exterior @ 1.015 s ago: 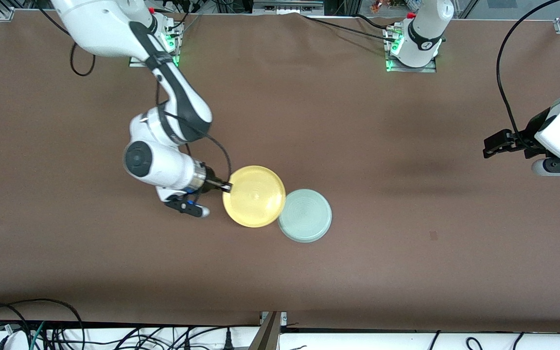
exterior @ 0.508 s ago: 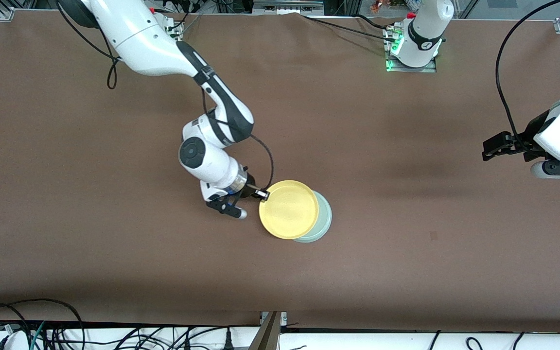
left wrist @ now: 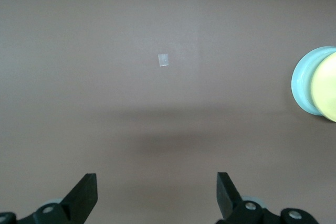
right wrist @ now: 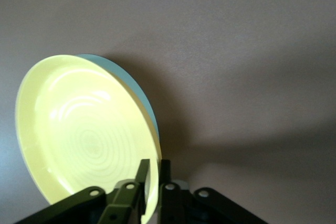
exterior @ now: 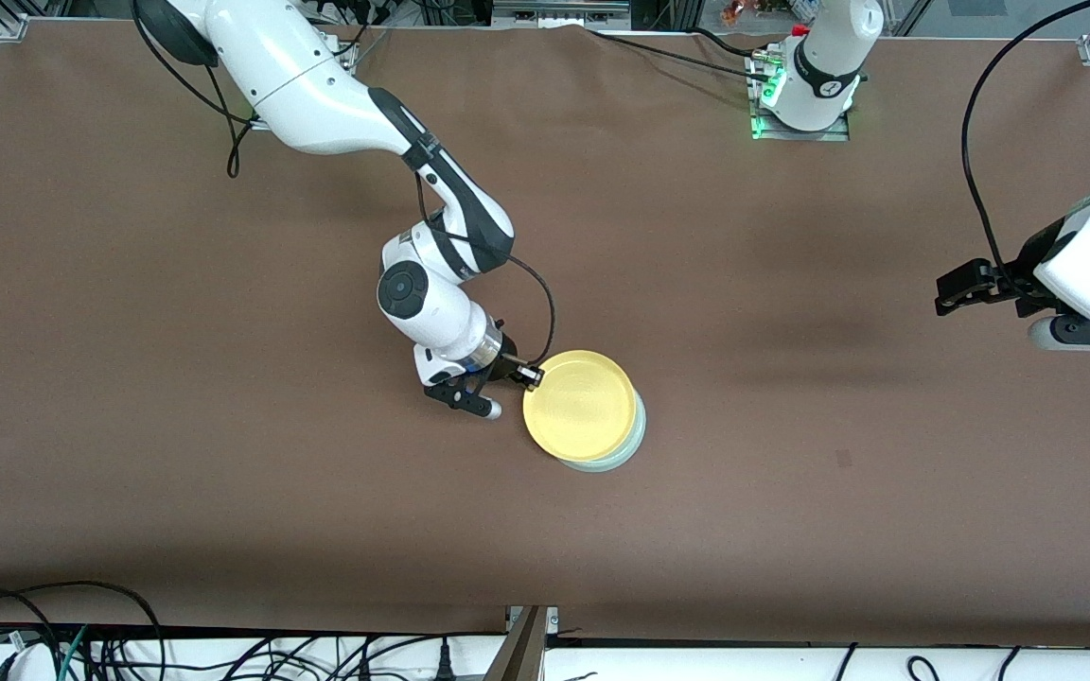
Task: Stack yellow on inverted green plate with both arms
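The yellow plate lies on the inverted pale green plate, shifted a little toward the right arm's end, so only a green crescent shows. My right gripper is at the yellow plate's rim, shut on it. In the right wrist view that rim passes between the fingers of the right gripper, with the green plate underneath. My left gripper waits open over the table at the left arm's end. The left gripper holds nothing, and both plates show at the frame's edge.
A small pale mark sits on the brown table cloth between the plates and the left arm's end. Cables run along the table edge nearest the front camera. The left arm's base stands at the table's farthest edge.
The right arm has carried the yellow plate from beside the green plate onto it. The left arm has stayed where it was.
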